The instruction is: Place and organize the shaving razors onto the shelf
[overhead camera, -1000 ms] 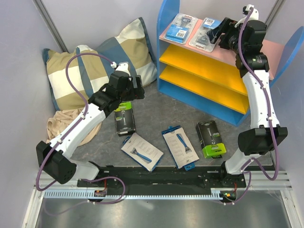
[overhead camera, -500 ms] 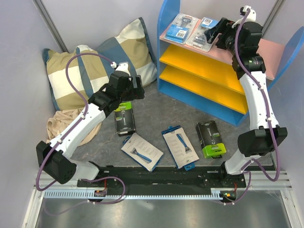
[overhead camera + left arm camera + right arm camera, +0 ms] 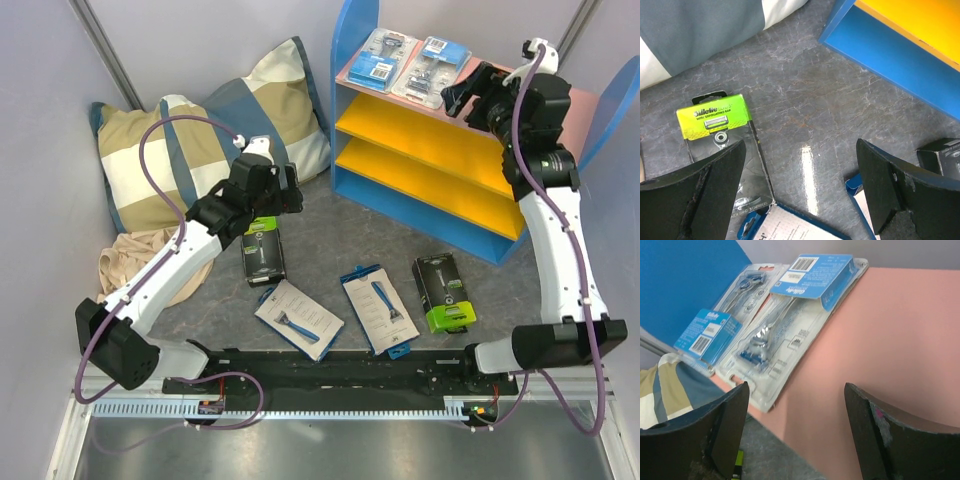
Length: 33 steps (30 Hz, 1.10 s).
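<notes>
Right fingers [image 3: 720, 435]: spread, empty; two clear blister packs with blue cards [image 3: 785, 325] lie ahead on pink shelf board [image 3: 890, 340]. Left fingers [image 3: 695, 190]: spread, empty; black-and-lime-green box [image 3: 715, 120] under one.

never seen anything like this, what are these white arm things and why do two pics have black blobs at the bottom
These are two robot arms bolted to a table, each ending in a two-finger gripper. The wide picture comes from a fixed camera above and behind them. The other two come from cameras on the wrists, so the black blobs are each gripper's own fingers.

The left gripper hangs open by a black-and-green razor box. The right gripper is open over the pink top board of a shelf, where two blister packs lie.

On the table lie two white boxes and a second black-and-green box, with a pillow behind. Nothing is held.
</notes>
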{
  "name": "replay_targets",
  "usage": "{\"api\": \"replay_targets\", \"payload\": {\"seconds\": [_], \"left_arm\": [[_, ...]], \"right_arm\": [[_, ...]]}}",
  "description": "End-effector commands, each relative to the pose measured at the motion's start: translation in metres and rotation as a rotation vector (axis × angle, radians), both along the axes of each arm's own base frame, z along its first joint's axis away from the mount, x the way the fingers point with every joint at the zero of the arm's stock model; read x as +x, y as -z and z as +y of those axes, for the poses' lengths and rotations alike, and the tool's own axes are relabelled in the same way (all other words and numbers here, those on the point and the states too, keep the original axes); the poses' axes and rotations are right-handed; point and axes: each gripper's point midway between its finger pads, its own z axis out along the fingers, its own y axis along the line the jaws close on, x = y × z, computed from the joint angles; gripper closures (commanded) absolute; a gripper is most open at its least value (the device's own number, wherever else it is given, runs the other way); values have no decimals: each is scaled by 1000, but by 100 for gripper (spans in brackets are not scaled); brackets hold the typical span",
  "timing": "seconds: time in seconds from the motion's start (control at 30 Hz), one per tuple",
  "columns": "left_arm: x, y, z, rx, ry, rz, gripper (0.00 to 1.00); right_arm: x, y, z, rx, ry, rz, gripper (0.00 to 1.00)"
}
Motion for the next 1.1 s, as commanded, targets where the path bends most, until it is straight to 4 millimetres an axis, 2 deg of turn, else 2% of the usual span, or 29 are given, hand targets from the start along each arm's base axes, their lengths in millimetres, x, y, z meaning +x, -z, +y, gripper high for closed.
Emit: {"api": "replay_targets", "payload": {"seconds": [0.0,0.03,0.1,0.17,0.2,0.3,0.5,0.53,0.7,0.73,0.8,0.9,1.0,1.07], "left_arm": [[-5,-14,7,24,16,-57,2],[-6,-14,7,27,18,-59,2],[-8,-12,9,33,15,-55,2],[-10,-13,12,35,13,-56,2],[-11,-12,13,37,10,-57,2],[-13,-6,15,48,6,-47,2],[-19,9,17,55,13,-14,2],[-20,11,17,57,11,-11,2],[-27,29,21,71,9,26,2],[-28,31,21,70,7,31,2],[-30,38,21,71,8,48,2],[-34,48,17,49,26,73,2],[-38,58,10,30,51,98,3],[-42,65,5,19,68,116,3]], "right_arm": [[-36,16,3,21,-24,77,15],[-42,20,7,20,-44,81,15],[-57,12,13,20,-74,54,15],[-67,17,21,10,-112,59,15],[-77,13,26,10,-132,44,14],[-93,20,41,-2,-181,49,14],[-114,49,61,-32,-247,96,13],[-115,60,62,-37,-252,116,13],[-129,84,71,-54,-296,150,13],[-130,98,73,-61,-305,174,13],[-135,108,77,-66,-322,187,12],[-140,138,80,-92,-344,243,12],[-144,182,81,-123,-364,336,12],[-148,197,84,-138,-384,359,12]]}}
